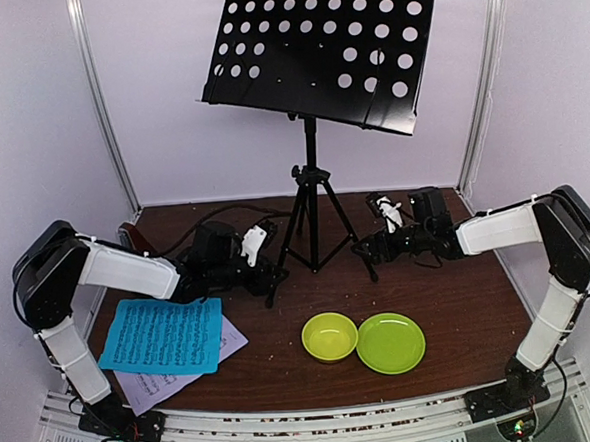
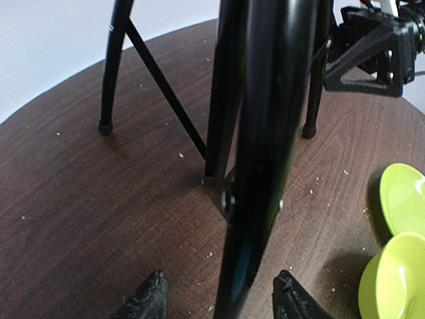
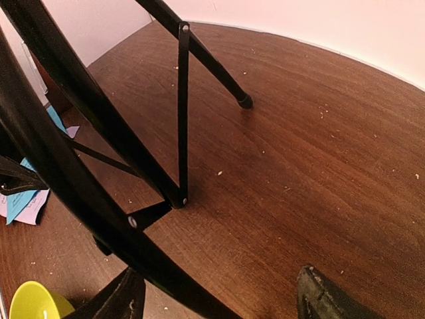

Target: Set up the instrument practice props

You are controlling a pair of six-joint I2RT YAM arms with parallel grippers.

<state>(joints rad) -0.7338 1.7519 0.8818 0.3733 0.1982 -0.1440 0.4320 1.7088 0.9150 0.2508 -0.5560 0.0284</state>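
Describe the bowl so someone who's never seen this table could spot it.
Find the tall black music stand at the back of the table, then come forward from its feet. Of two yellow-green dishes side by side, the bowl is the left one, smaller and deeper than the flat plate.

I see a small round yellow-green bowl (image 1: 329, 336) just beside a flat round green plate (image 1: 391, 342) to its right, their rims seemingly touching. Both sit on the dark brown wooden table (image 1: 460, 291), which is flecked with pale specks. Plain white walls (image 1: 27, 97) stand behind.

Left tool (image 2: 222, 297) open, right tool (image 3: 224, 296) open
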